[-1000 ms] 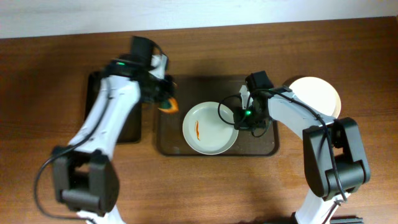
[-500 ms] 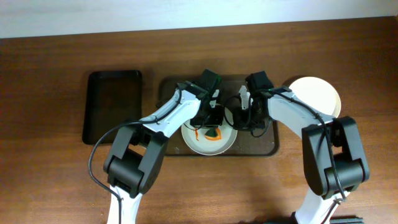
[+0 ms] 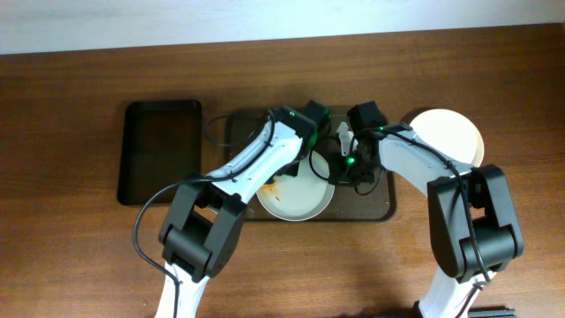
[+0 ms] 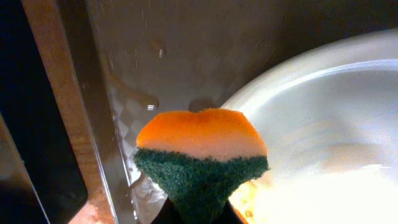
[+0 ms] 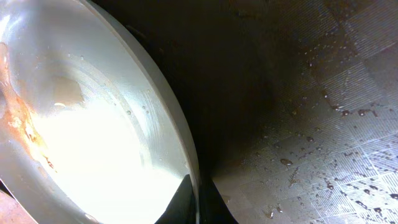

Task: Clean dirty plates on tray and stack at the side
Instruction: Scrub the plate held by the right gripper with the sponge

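Here, the smeared plate point(image 3: 298, 196) lies mid-frame on the brown tray point(image 3: 375, 203). The right gripper point(image 5: 196, 200) has its jaws pinching the plate's right rim, and orange sauce point(image 5: 17, 118) streaks the plate's left side. The left gripper point(image 4: 198, 214) has its jaws squeezing an orange-and-green sponge point(image 4: 200, 149) just beside the rim. A second plate point(image 3: 455, 132) sits on the desk point(image 3: 79, 256), upper right.

Left wrist: sponge point(image 4: 202, 155) bottom and left gripper point(image 4: 200, 219) cut off by lower edge. Overhead: left arm point(image 3: 256, 163) covers plate point(image 3: 300, 201) top-left, sponge hidden under it. Stack point(image 3: 459, 132) partly behind right arm point(image 3: 415, 159), count unclear. Right wrist: plate runs off left edge, right gripper point(image 5: 196, 202) just tips.
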You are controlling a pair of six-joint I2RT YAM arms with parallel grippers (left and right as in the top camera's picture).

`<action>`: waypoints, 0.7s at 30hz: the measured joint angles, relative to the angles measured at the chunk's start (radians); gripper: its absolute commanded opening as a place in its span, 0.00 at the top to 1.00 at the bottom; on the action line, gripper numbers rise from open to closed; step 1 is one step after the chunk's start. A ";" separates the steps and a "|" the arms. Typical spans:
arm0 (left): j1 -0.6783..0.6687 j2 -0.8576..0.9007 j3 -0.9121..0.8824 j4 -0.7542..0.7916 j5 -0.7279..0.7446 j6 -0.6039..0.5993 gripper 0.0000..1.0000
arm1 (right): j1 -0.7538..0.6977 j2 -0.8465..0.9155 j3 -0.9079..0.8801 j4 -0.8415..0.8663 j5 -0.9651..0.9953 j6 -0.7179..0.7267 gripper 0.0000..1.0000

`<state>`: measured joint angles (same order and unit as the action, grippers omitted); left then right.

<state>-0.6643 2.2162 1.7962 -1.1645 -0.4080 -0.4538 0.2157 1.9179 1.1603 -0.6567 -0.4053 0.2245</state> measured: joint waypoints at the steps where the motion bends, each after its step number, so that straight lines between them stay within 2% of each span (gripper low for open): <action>1: 0.003 -0.002 0.031 0.000 0.037 0.009 1.00 | 0.000 0.000 0.000 0.000 0.000 0.000 0.96; 2: 0.003 -0.002 0.032 0.001 0.066 0.015 1.00 | 0.000 0.000 0.000 0.000 0.000 0.000 0.96; 5: 0.003 -0.009 -0.015 0.098 0.302 0.026 1.00 | 0.000 0.000 0.000 -0.002 0.002 -0.001 0.96; 10: 0.006 -0.059 -0.214 0.224 0.386 -0.017 1.00 | 0.000 0.000 0.000 -0.009 0.003 0.000 0.96; 12: 0.000 -0.091 -0.275 0.249 0.318 -0.020 1.00 | 0.000 0.000 0.000 -0.011 0.003 0.000 0.96; 17: -0.018 -0.072 -0.298 0.180 -0.086 -0.023 1.00 | 0.014 0.000 0.000 -0.006 -0.050 0.000 0.96; 21: -0.005 -0.060 -0.205 0.132 -0.200 -0.023 1.00 | 0.009 0.000 0.000 -0.008 -0.053 0.000 0.96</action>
<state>-0.6689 2.1563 1.5909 -1.0321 -0.6083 -0.4767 0.2249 1.9179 1.1599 -0.6643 -0.4580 0.2245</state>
